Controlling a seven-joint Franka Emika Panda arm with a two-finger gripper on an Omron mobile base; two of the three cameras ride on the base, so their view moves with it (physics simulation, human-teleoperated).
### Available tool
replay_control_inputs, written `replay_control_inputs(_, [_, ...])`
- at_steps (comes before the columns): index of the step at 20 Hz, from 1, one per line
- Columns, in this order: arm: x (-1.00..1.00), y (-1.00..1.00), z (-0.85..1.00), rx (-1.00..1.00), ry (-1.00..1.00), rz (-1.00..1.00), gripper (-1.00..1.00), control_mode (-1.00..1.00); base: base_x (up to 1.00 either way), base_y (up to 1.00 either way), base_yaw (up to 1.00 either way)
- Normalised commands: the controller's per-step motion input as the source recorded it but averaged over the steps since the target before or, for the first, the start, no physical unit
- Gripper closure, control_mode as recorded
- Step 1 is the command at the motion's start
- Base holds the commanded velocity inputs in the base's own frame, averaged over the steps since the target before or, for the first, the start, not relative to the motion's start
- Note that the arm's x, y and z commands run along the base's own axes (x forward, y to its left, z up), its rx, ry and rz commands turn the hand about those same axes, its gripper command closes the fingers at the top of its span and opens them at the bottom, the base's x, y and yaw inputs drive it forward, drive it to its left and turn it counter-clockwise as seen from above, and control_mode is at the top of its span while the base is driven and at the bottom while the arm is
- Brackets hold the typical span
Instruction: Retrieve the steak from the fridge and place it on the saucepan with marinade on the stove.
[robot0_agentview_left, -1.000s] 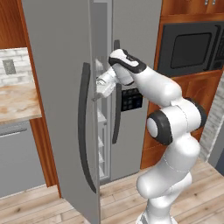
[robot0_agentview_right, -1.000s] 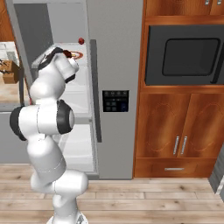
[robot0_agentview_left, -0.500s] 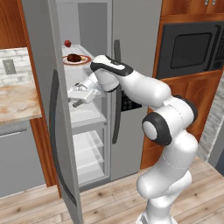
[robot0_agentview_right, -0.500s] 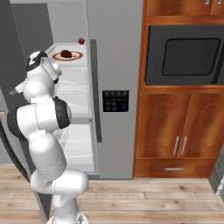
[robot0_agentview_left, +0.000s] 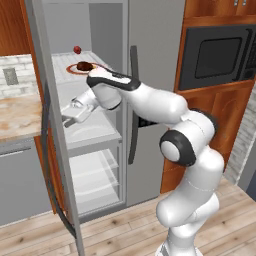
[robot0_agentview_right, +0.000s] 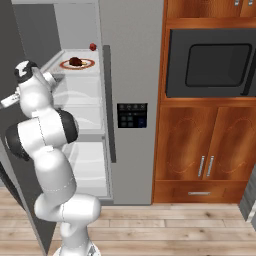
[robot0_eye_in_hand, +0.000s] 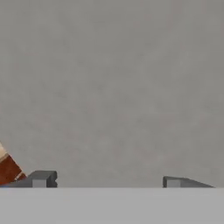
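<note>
The fridge (robot0_agentview_left: 152, 35) (robot0_agentview_right: 131, 55) stands with its left door (robot0_agentview_left: 50, 105) swung wide open. On the top white shelf the steak (robot0_agentview_left: 85, 66) (robot0_agentview_right: 75, 61) lies on a round plate, with a small red fruit (robot0_agentview_left: 77, 49) (robot0_agentview_right: 93, 47) behind it. My gripper (robot0_agentview_left: 69, 119) (robot0_eye_in_hand: 107, 180) sits below and left of the steak, close to the open door's inner face. It is open; in the hand view its fingertips (robot0_eye_in_hand: 41, 178) stand far apart with only flat grey surface beyond. The saucepan and the stove are out of view.
A black built-in microwave (robot0_agentview_left: 215, 55) (robot0_agentview_right: 210, 65) sits in wooden cabinets (robot0_agentview_right: 200, 160) right of the fridge. A stone counter (robot0_agentview_left: 17, 112) over a grey appliance front (robot0_agentview_left: 20, 180) lies left of the open door. Lower white shelves (robot0_agentview_left: 97, 172) are bare.
The left fridge door has swung from about half open to wide open, uncovering the shelves and the steak. My arm has swept left with the door.
</note>
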Motion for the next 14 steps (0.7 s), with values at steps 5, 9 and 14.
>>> replay_control_inputs(5, [-0.06,0.37,0.15,-0.04,0.03,-0.48,-1.0,-1.0,0.0,0.0,0.0])
replay_control_inputs(9, [-0.03,-0.97,0.5,-0.19,0.13,-0.43,-1.0,-1.0,0.0,0.0,0.0])
replay_control_inputs(14, [0.0,-1.0,0.41,-0.38,0.25,-0.37,-1.0,-1.0,0.0,0.0,0.0])
